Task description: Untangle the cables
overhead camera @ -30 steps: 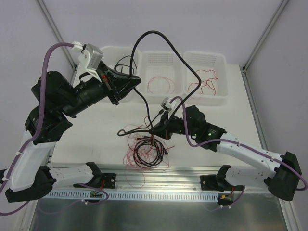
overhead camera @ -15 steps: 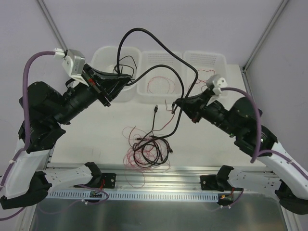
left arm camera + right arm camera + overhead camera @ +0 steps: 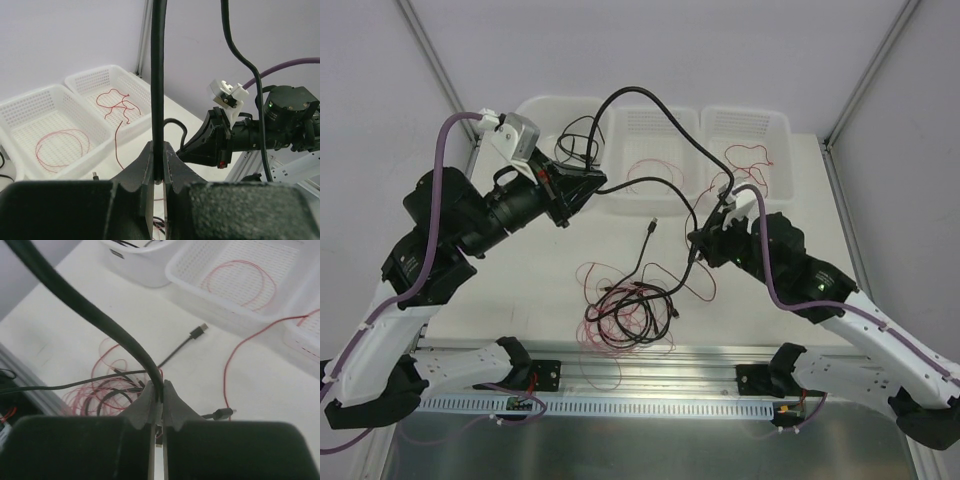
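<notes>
A thick black cable [image 3: 650, 95] arcs high between my two grippers. My left gripper [image 3: 602, 183] is shut on one part of it, seen upright between the jaws in the left wrist view [image 3: 159, 75]. My right gripper [image 3: 696, 238] is shut on another part [image 3: 95, 307]. Below, a tangle of black, red and pinkish wires [image 3: 623, 312] lies on the table, also in the right wrist view [image 3: 107, 390]. A thin black lead with a small plug [image 3: 651, 226] runs out of the tangle.
Three white baskets stand at the back: the left one [image 3: 535, 112] holds black cable, the middle one [image 3: 655, 125] a red wire loop, the right one [image 3: 765, 125] a red wire that trails onto the table [image 3: 227, 370]. An aluminium rail [image 3: 650, 365] runs along the near edge.
My right gripper rose from the tangle with the black cable, then dropped back slightly. My left gripper shifted slightly left, then came back right. The arc now peaks further right.
</notes>
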Robot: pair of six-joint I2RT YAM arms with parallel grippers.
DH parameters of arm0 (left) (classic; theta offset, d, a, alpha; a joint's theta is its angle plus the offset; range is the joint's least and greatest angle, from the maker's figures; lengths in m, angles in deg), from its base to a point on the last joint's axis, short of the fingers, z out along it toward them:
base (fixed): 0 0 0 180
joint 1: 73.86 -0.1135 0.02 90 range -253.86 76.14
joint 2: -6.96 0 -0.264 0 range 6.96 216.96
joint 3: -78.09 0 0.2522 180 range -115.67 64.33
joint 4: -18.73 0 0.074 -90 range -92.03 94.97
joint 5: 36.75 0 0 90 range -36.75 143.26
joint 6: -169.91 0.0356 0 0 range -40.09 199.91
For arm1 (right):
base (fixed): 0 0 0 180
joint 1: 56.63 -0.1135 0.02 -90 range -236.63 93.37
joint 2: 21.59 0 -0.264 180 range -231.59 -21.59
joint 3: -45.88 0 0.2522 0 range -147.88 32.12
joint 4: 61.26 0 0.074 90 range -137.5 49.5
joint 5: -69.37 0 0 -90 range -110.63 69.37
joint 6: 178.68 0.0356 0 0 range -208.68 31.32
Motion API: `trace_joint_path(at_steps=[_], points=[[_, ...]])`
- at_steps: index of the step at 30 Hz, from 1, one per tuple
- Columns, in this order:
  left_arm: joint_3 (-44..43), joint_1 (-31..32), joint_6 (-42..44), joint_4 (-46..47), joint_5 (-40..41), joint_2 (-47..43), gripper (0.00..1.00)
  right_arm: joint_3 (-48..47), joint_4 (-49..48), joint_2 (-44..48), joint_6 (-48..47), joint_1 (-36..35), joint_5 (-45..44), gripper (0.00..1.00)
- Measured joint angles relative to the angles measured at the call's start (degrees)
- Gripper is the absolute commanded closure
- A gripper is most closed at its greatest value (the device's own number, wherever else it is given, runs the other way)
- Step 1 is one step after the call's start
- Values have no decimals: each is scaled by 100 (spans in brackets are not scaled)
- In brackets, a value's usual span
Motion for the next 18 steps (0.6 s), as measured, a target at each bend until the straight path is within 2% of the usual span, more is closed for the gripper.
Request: trace_joint_path(at_steps=[6,12,18], points=[[120,-2,-4,81,2,-101,100,-557,-374,-358,164,92,1150,99],[328,-2,-7,181,90,-258,100,-1305,-691,-503,151,96,1360,99],[544,-2,-7,199,120,-271,100,-1384,-822,-955,278,129,1419,99]])
